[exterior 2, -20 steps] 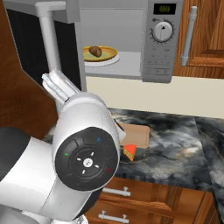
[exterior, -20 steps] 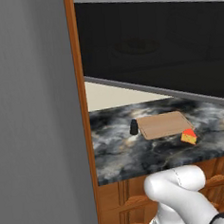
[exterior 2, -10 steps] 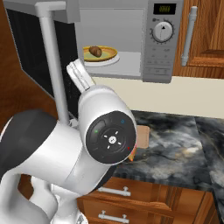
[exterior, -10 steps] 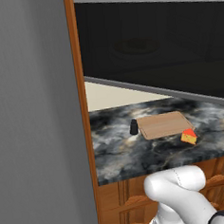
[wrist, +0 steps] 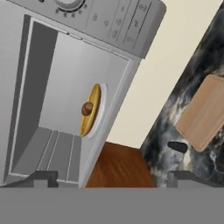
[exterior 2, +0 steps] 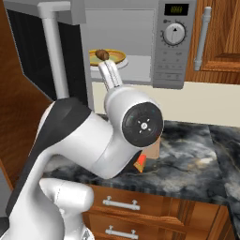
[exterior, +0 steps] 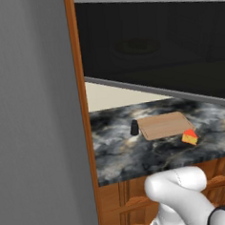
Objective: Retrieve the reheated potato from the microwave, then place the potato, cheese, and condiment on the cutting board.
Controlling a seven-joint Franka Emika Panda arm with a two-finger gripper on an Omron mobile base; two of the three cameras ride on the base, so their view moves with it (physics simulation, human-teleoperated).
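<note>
potato (wrist: 87,108) on yellow plate (wrist: 91,110), microwave (wrist: 74,87) open

Flat, even rendered light, with no clear source. The microwave (exterior 2: 140,42) cavity is bright, while its black door (exterior: 152,49) carries faint dim reflections. No clear shadows sit under the board (exterior: 164,125) and bottle (exterior: 134,127) on the bench (exterior: 136,150). All views are slightly soft, with no edge distortion.

The microwave (exterior 2: 140,42) stands open, its front clear up to the potato (exterior 2: 102,55) on its plate (exterior 2: 115,58). The swung-out door (exterior 2: 51,51) walls the left side. On the table (exterior: 117,147), the bottle (exterior: 134,127) and cheese (exterior: 189,137) flank the bare cutting board (exterior: 163,125).
</note>
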